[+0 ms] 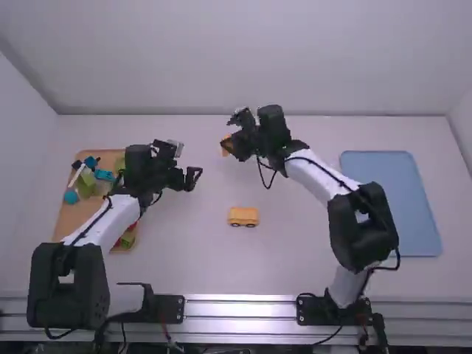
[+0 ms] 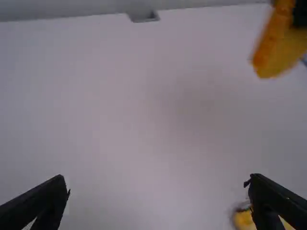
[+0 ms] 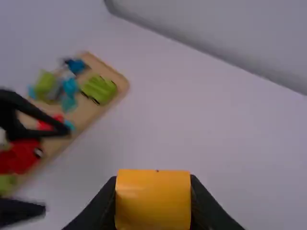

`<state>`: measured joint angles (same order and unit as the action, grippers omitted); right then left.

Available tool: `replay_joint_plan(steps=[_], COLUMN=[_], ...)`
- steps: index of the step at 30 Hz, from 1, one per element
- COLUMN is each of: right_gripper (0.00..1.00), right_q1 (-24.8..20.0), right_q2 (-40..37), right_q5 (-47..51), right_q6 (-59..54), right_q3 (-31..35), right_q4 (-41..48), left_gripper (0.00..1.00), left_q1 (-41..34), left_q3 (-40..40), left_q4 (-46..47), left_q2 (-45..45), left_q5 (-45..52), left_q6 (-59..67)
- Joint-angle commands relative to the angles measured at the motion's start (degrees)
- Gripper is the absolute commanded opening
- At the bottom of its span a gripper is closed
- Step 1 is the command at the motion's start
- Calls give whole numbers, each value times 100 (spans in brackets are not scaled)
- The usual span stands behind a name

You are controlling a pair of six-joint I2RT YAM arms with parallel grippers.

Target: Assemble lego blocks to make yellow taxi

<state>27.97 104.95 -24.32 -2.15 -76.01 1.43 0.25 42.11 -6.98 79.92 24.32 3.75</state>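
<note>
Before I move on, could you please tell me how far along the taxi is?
The yellow wheeled base stands on the table, so that part looks done. The right end effector holds a yellow block; the open left end effector is empty. Joining that block to the base seems left.

Open white table (image 1: 199, 254) between left arm (image 1: 110, 217) and right arm (image 1: 317, 173), yellow wheeled block (image 1: 243, 215) in that gap, left arm crossing over wooden tray (image 1: 68, 221)
</note>
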Motion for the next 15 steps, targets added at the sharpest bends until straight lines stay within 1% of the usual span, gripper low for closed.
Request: replay_joint_plan(steps=[1,3,4,6,7,9,11,13,15], right_gripper=[2,2,2,2,1,1,2,1,1], right_q1=[280,343,398,466,481,627,763,942,1060], right_q2=[-413,-424,-415,-411,-411,-411,-411,-411,-396], right_q5=[1753,1779,1775,1779,1777,1775,1777,1773,1727], right_q6=[-549,-568,-570,-636,-667,-905,-1049,-1178,-1338], right_q3=[-52,-52,-50,-50,-50,-50,-50,-105,-214], right_q4=[557,898,1241,1602,1659,1797,1746,1714,1875], left_gripper=[99,99,99,99,99,99,99,99,99], left_q1=[-59,-61,-81,-79,-76,-11,-11,-33,-7], left_q3=[37,81,146,249,258,310,297,256,221], left_q4=[-146,-146,-42,227,251,601,793,1161,1423], left_q2=[-50,-214,-463,-931,-975,-1711,-2177,-2887,-3324], left_q5=[-1043,-1399,-1674,-1941,-1961,-2356,-2686,-3237,-3412], left_q6=[-247,-402,-463,-442,-442,-470,-680,-1047,-1102])
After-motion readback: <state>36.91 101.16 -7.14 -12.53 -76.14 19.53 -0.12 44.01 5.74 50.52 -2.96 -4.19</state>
